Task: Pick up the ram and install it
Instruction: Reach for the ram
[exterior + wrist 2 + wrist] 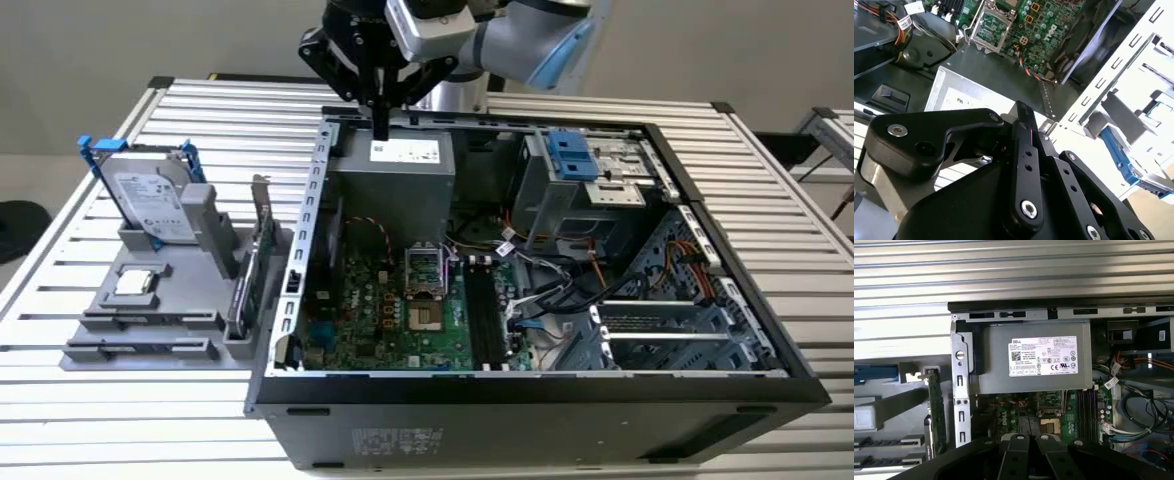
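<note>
Ram (242, 300) stands on edge in the grey holder (134, 345) on the counter (134, 425), just beside the open computer case (534, 430), on the exterior view's left. Gripper (380, 128) hangs over the case's power supply (394, 190), well apart from the ram. Jaws closed, holding nothing.

surface (134, 420): slatted pale metal | case (534, 425): laid on its side on the surface, open side up | rack (140, 345): grey, set on the surface just beside the case, at the exterior view's left
</note>
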Controlling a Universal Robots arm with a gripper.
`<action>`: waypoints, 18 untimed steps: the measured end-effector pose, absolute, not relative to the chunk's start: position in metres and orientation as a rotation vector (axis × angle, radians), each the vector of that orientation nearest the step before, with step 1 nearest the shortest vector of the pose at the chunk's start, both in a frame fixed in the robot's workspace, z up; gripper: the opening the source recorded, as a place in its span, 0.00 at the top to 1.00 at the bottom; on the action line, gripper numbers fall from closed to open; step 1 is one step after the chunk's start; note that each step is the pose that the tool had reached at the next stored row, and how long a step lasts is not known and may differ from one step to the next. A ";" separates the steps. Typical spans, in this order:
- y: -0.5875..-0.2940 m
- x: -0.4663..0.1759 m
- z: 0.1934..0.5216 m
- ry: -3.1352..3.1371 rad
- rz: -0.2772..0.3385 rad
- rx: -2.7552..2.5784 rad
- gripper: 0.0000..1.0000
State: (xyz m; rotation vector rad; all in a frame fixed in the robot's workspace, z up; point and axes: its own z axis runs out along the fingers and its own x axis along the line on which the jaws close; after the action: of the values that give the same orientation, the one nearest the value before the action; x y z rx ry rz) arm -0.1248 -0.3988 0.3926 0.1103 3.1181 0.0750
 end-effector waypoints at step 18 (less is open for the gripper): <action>-0.399 -0.136 0.393 3.118 0.075 0.111 1.00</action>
State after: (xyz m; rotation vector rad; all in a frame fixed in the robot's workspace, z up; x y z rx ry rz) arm -0.1365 -0.3988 0.3926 0.1106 3.1180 0.0750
